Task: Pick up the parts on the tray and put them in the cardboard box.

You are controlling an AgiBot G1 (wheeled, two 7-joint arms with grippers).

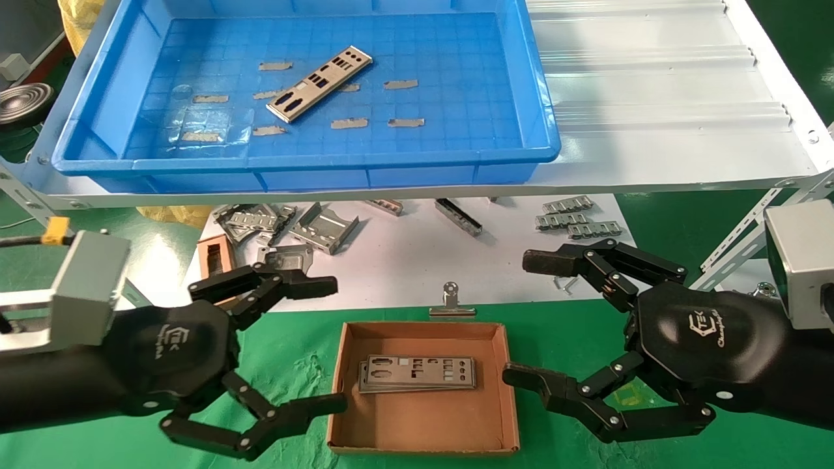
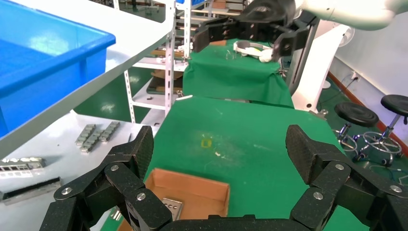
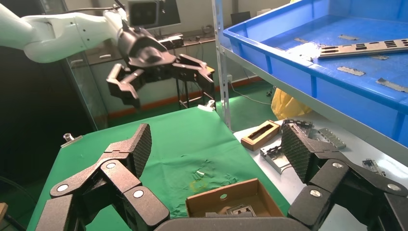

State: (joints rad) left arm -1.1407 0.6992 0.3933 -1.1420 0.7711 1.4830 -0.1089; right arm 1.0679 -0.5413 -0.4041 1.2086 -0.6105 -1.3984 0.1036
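My left gripper (image 1: pixel 322 345) and right gripper (image 1: pixel 521 319) flank the box (image 1: pixel 423 426) holding stacked plates (image 1: pixel 417 373); behind, one plate (image 1: pixel 320 83) lies in the tray (image 1: pixel 541 124).

We have both arms low and forward, grippers facing each other. Our left gripper (image 1: pixel 322 345) sits with jaws spread wide, one finger up, one down, nothing between the pads (image 2: pixel 144 147). Our right gripper (image 1: pixel 524 319) mirrors it: jaws wide apart, upper fingertip far from the lower one, gap empty between its pads (image 3: pixel 294 147). Wrists roughly level, both black palm housings turned upward, fingers pointing inward across the gap.
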